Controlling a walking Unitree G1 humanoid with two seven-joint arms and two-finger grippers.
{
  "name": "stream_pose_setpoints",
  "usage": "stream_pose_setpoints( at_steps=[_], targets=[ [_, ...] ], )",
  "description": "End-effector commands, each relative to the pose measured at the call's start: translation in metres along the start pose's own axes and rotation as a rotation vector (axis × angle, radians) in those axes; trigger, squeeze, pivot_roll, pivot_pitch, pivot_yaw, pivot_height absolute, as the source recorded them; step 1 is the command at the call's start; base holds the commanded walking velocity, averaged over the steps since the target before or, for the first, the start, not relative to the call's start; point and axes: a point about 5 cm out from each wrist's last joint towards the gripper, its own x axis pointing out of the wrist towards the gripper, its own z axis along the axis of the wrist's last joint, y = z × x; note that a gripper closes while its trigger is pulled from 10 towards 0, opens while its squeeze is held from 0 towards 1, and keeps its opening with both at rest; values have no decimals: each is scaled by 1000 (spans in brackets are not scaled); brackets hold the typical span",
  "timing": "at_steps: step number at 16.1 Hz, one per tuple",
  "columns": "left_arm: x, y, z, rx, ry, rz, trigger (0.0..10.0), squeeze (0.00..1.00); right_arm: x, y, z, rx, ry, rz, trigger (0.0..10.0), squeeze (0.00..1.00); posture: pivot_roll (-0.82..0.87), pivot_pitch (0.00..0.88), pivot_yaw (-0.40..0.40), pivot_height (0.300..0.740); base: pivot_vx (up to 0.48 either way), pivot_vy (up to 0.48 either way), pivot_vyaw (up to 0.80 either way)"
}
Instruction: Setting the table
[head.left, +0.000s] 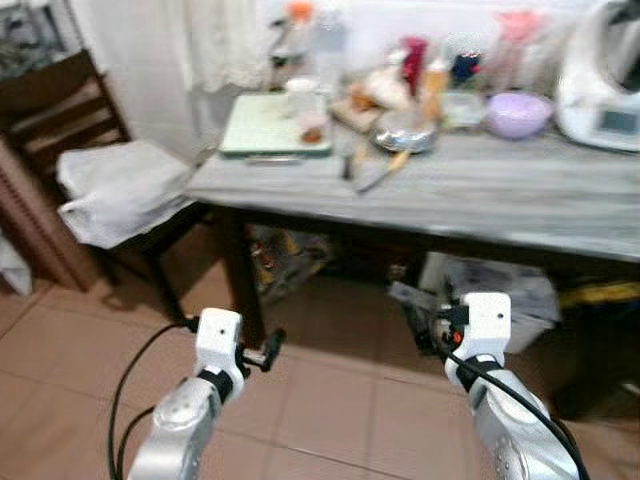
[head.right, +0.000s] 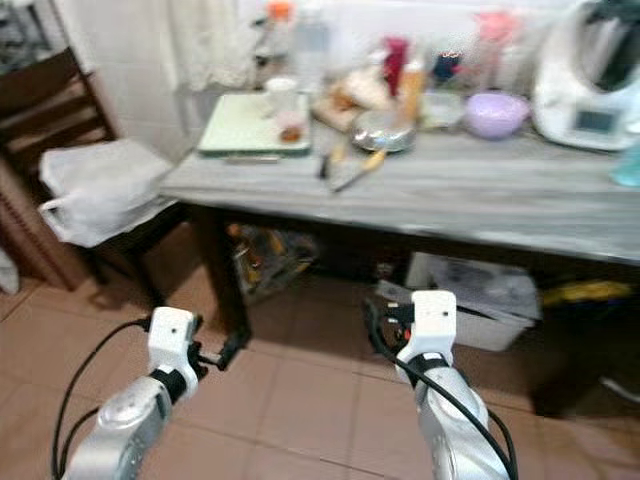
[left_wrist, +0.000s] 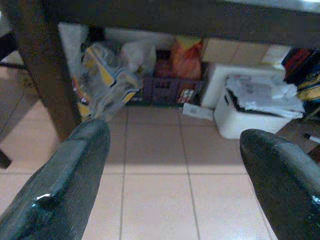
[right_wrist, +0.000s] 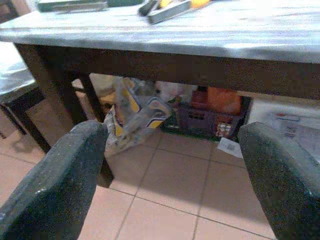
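Head views
Table: a grey-topped table (head.left: 480, 195) on dark legs is seen across the upper half, from 10 to 3 o'clock.
Table load: a pale green tray (head.left: 272, 125) is set at the table's 11 o'clock corner, with a glass (head.left: 300, 97) on it; a purple bowl (head.left: 517, 113) and a white appliance (head.left: 603, 75) are placed towards 1 and 2 o'clock; a metal dish (head.left: 404, 132) lies near 12 o'clock, with utensils (head.left: 378, 170) just in front of it.
Chair: a dark wooden chair (head.left: 60, 105) at 10 o'clock is covered by a white bag (head.left: 120, 190).
Left gripper: the left gripper (head.left: 262, 355) is held about level with the table top over the tiled floor (head.left: 330, 400) at 7 o'clock, short of the table; nothing is touched.
Right gripper: the right gripper (head.left: 418, 318) is held at 5 o'clock, short of the table, a little higher than its top; how far its fingers are spread cannot be told here.

Left wrist view
Fingers: the two black fingers (left_wrist: 65, 180) are spread wide, with bare floor tiles between them; nothing is gripped.
Under the table: crinkled bags (left_wrist: 107, 82), a dark crate (left_wrist: 167, 90) and a white box (left_wrist: 250, 112) are seen beyond.

Right wrist view
Fingers: the fingers (right_wrist: 60, 185) are spread wide and empty, nothing being touched.
Table edge: the table top is seen above, with the utensils on it.
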Motion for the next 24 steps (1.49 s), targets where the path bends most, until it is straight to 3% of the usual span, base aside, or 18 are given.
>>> stream_pose_setpoints(
  at_steps=[1,5,24],
  targets=[
    [2,-5,0,5,1,-16,10000,0,-2,-5,2,-4,-6,-19,10000,0,-68,0,34,740,0,-364,-425],
    [2,-5,0,9,7,-20,10000,0,-2,-5,2,-2,-6,-21,10000,0,-70,0,33,740,0,-365,-623],
    [2,-3,0,22,10,-8,10000,0,-1,-3,4,-7,-22,-8,10000,0,-64,0,37,740,0,-358,0]
  ],
)
